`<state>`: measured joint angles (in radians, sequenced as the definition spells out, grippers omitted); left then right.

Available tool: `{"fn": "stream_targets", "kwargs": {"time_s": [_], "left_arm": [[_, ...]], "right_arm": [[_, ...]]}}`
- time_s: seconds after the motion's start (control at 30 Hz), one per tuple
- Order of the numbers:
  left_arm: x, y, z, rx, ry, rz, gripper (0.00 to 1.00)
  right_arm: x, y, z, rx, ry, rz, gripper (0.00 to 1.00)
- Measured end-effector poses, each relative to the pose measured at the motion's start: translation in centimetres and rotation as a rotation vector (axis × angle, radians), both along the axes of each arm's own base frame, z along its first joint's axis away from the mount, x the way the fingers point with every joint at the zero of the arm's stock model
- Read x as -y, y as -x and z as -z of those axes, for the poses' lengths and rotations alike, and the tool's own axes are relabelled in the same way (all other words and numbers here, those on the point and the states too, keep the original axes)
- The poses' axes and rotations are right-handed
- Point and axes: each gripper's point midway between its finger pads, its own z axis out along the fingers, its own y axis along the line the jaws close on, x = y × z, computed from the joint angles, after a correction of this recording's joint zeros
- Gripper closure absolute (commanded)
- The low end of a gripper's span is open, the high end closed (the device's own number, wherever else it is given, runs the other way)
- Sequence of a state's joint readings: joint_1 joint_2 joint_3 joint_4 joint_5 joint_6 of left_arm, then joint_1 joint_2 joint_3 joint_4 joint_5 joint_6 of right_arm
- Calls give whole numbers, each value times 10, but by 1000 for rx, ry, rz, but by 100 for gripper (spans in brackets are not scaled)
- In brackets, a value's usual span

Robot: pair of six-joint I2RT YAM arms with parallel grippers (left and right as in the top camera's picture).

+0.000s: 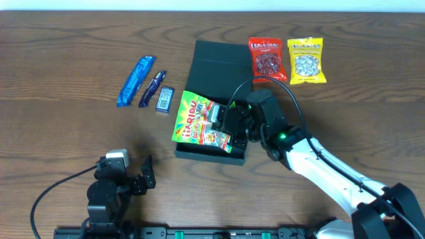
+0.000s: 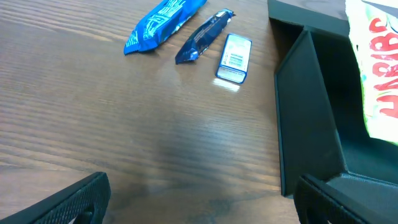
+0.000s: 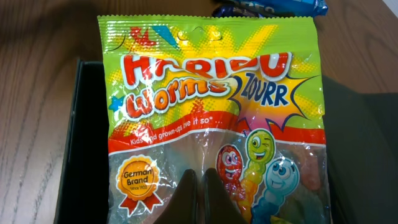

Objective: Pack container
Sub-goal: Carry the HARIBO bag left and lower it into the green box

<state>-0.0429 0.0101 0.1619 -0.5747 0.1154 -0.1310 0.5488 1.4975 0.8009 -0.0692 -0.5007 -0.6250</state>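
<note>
**A:** Where is the dark teal-green matte rectangular box (image 1: 214, 66) just now?

**B:** Mid-desk, with its flap lid thrown back toward the far edge and its cavity facing up. The glossy green-and-yellow gummy-worm bag (image 1: 194, 121) lies slanted across the cavity. The right arm's fingers (image 3: 189, 198) are pressed together on the bag's lower edge.

**A:** So what could go wrong?

**B:** In the right wrist view the bag's top edge reaches past the box's rim. If the fingers let go here, I'd expect the bag to prop on the wall instead of lying flat. Then it could slide out onto the wooden desk (image 1: 60, 133), or later hold the lid ajar.

**A:** And the grip itself?

**B:** It's a pinch on slick film at one edge only. The bag could slip or swing when moved, and pushing it down might shove a light box sideways.

**A:** Can the other arm help?

**B:** The left arm's fingers (image 2: 71, 200) are spread wide and empty, low beside the box's near wall and not bracing it.

**A:** What about the other items?

**B:** They sit well apart on either side. To the left are the long light-blue bar wrapper (image 1: 135, 81), the slim dark-blue bar (image 1: 152, 88) and the small white pack (image 1: 165, 99). By the lid are the red candy bag (image 1: 267, 58) and the yellow candy bag (image 1: 306, 60). A badly seated first bag would leave them less room.
</note>
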Motion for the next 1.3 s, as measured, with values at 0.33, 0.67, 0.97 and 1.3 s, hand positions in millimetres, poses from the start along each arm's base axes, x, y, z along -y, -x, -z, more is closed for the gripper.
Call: {"fn": "stream_targets", "kwargs": {"time_s": [0.33,0.67,0.97,1.3], "left_arm": [[0,0,0,0,0,0,5],[0,0,0,0,0,0,5],[0,0,0,0,0,0,5],[0,0,0,0,0,0,5]], "right_arm": [[5,2,5,-35,12,14,23],[7,1,-6,-187,-70,168,35],[38,-6,-20,-448,-167,624,41],[82,-5,12,-635,-135,1065,50]]}}
